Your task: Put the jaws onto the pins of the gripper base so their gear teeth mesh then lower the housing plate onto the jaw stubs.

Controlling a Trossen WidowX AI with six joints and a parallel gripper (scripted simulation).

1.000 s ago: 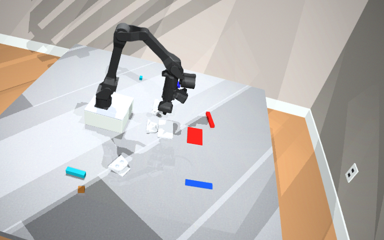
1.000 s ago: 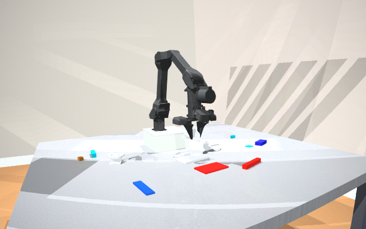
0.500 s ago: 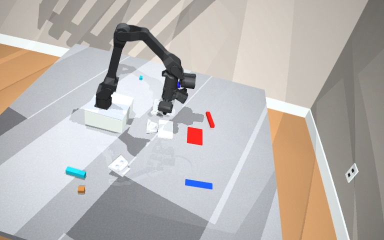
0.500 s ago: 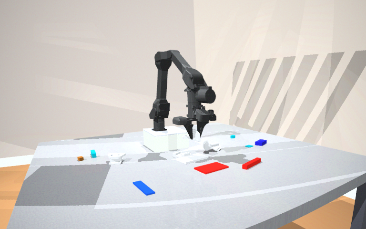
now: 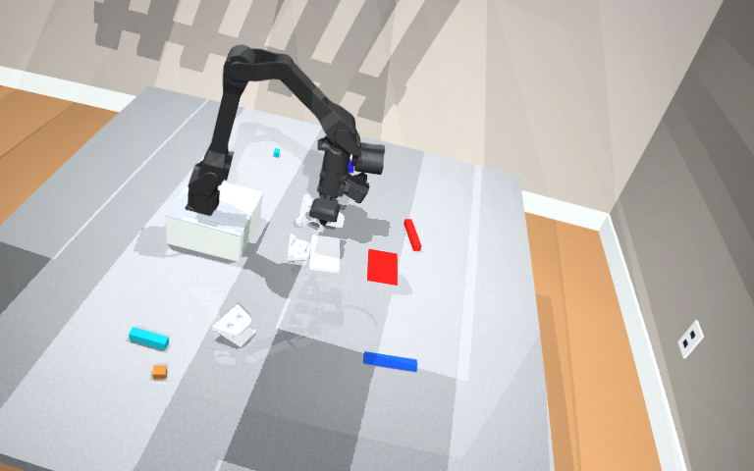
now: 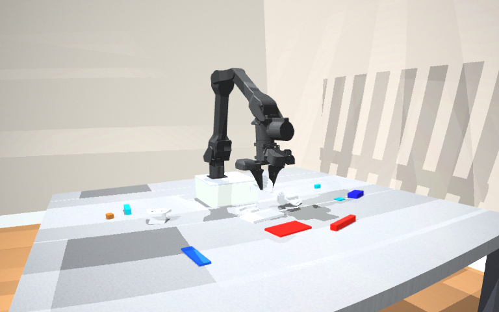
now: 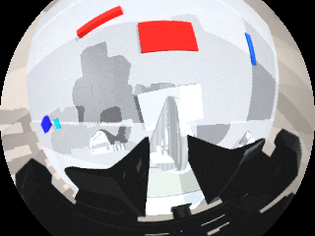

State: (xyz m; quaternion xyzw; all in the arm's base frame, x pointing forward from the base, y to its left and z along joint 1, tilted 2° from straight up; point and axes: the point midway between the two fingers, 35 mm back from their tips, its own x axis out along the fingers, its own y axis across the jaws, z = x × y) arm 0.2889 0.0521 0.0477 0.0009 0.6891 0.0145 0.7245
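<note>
My gripper (image 5: 323, 223) (image 6: 268, 187) (image 7: 164, 138) points down above the table. It is shut on a white jaw, an upright pointed piece that stands between the fingertips in the wrist view. Another white part (image 6: 288, 199) (image 7: 100, 143), seemingly the other jaw, lies beside the gripper; in the top view the arm partly covers this area. The white gripper base, with a ribbed slab (image 5: 325, 254) (image 6: 262, 216) (image 7: 193, 100) and a smaller detailed part beside it, lies flat. The held jaw partly hides it in the wrist view. A white piece with two holes (image 5: 222, 326) (image 6: 158, 216), seemingly the housing plate, sits tilted farther off.
A red square (image 5: 382, 267) (image 6: 288, 228) (image 7: 167, 36) and red bar (image 5: 412, 235) (image 6: 342, 222) lie past the base. A blue bar (image 5: 390, 360), a cyan bar (image 5: 148, 338) and an orange block (image 5: 159, 371) lie farther out. The white arm stand (image 5: 205, 235) is beside the work area.
</note>
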